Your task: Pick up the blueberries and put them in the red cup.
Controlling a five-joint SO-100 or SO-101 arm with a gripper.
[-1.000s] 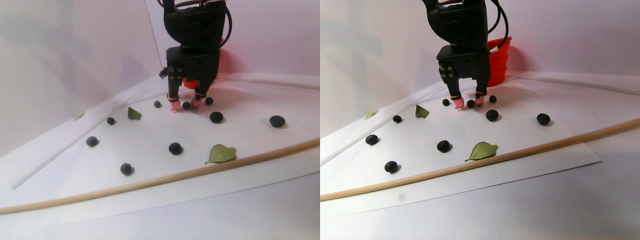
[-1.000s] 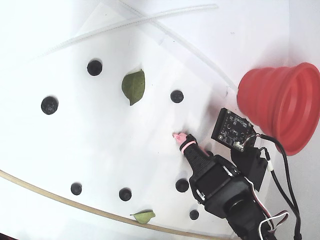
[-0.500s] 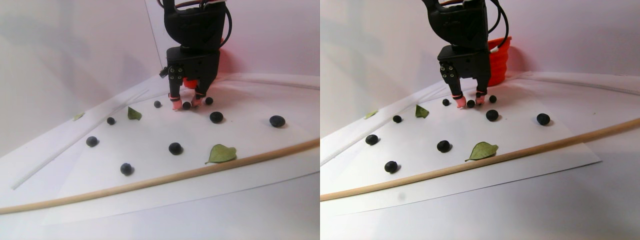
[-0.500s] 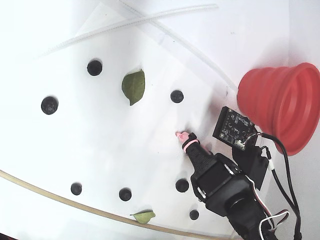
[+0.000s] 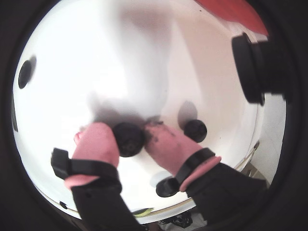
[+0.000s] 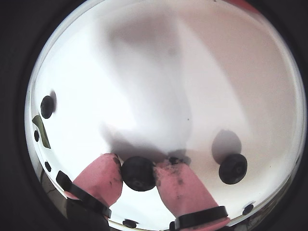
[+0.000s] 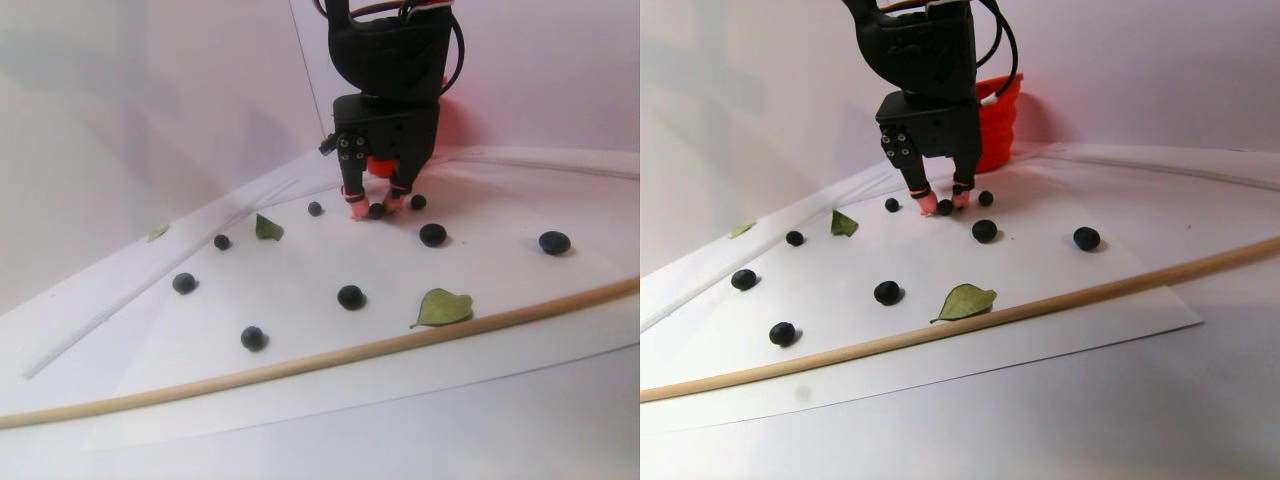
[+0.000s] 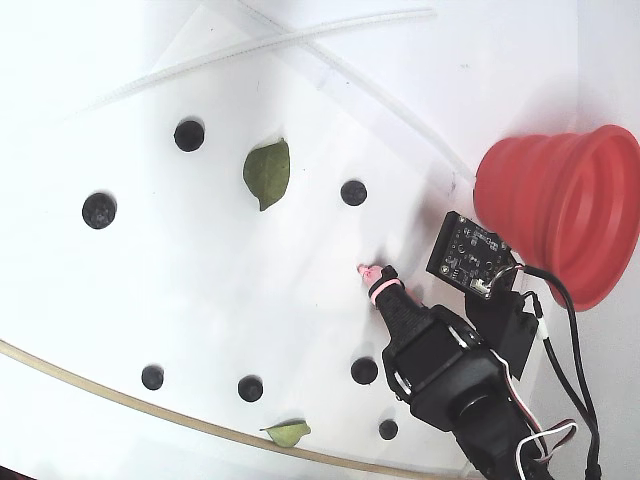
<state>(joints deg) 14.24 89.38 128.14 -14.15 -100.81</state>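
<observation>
My gripper (image 5: 130, 137) is shut on one blueberry (image 6: 138, 173). The dark berry is pinched between the two pink fingertips (image 5: 96, 142), low at the white sheet. In the stereo pair view the gripper (image 7: 376, 209) stands near the back of the sheet. The fixed view shows one pink fingertip (image 8: 370, 272), and the arm hides the held berry there. Another blueberry (image 5: 195, 130) lies just right of the fingers. Several more blueberries (image 8: 353, 192) are scattered over the sheet. The red cup (image 8: 560, 205) stands at the right, behind the arm in the stereo pair view (image 7: 997, 120).
Two green leaves (image 8: 267, 172) (image 8: 288, 433) lie on the white sheet (image 8: 200, 290). A long wooden stick (image 7: 300, 365) runs along the sheet's front edge. A thin clear tube (image 8: 260, 45) lies at the back. A small circuit board (image 8: 470, 255) rides on the arm.
The pink fingertips have closed in from either side of the blueberry until they touch it. The arm has shifted slightly toward the cup side. The other berries have not moved.
</observation>
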